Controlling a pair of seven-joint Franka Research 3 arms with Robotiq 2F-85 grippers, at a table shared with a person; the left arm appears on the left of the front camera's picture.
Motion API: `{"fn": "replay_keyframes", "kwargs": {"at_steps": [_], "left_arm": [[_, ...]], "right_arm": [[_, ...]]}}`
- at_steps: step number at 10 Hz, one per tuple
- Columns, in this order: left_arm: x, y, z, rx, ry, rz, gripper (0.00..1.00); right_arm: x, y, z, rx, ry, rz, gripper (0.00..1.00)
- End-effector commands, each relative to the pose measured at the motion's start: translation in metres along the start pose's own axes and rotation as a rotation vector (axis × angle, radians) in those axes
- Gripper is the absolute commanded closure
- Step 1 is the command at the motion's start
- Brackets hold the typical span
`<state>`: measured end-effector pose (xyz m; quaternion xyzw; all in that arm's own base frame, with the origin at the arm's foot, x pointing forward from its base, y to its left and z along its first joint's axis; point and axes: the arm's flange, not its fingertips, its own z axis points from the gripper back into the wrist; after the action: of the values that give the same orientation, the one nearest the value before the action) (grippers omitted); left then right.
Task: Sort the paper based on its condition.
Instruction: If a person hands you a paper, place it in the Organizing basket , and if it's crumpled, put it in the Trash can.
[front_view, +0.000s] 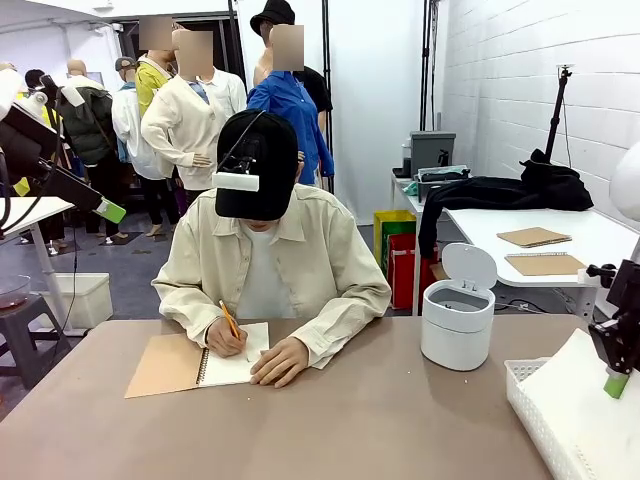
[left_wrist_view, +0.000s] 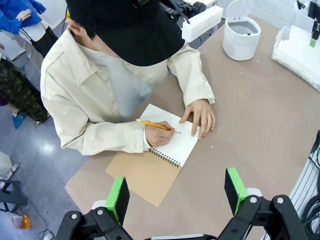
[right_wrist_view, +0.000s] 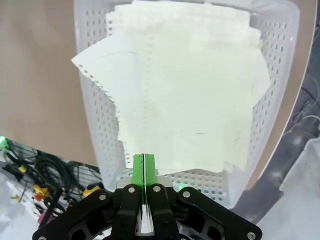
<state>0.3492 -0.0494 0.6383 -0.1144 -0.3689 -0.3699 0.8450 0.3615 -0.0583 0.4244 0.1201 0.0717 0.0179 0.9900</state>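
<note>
The paper (right_wrist_view: 190, 90) is a loose heap of thin, off-white rectangular sheets, each with a row of small punched holes torn ragged along one edge. The sheets overlap at slightly different angles, one corner jutting past the rest, and a few faint creases show on the top one. All of them lie inside the basket (right_wrist_view: 95, 125), a white plastic tray with rounded corners and walls pierced by a grid of small holes, standing on the matte brown surface (front_view: 350, 420).

The right gripper (right_wrist_view: 143, 165) hangs over the near end of the basket, its green pads pressed flat together with only a hairline seam between them and nothing seen hanging from them. The left gripper (left_wrist_view: 176, 192) is high up and well away from the basket, spread wide and holding nothing.

Just beyond the basket stands a smooth, round white bin (front_view: 457, 325) with its hinged lid flipped up. Well apart from the basket, a person presses a yellow pencil (front_view: 229, 318) to the white page of a wire-bound notebook (front_view: 165, 365) with its brown card cover folded open
</note>
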Motion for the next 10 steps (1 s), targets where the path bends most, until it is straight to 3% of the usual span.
{"fn": "replay_keyframes", "kwargs": {"at_steps": [1,5,10], "left_arm": [[0.0,0.0,0.0,0.0,0.0,0.002,0.0],[0.0,0.0,0.0,0.0,0.0,0.002,0.0],[0.0,0.0,0.0,0.0,0.0,0.002,0.0]], "right_arm": [[0.011,-0.014,-0.009,-0.031,-0.049,-0.007,1.0],[0.025,-0.02,-0.052,0.029,-0.166,-0.032,1.0],[0.025,-0.018,-0.065,-0.007,-0.172,0.028,1.0]]}}
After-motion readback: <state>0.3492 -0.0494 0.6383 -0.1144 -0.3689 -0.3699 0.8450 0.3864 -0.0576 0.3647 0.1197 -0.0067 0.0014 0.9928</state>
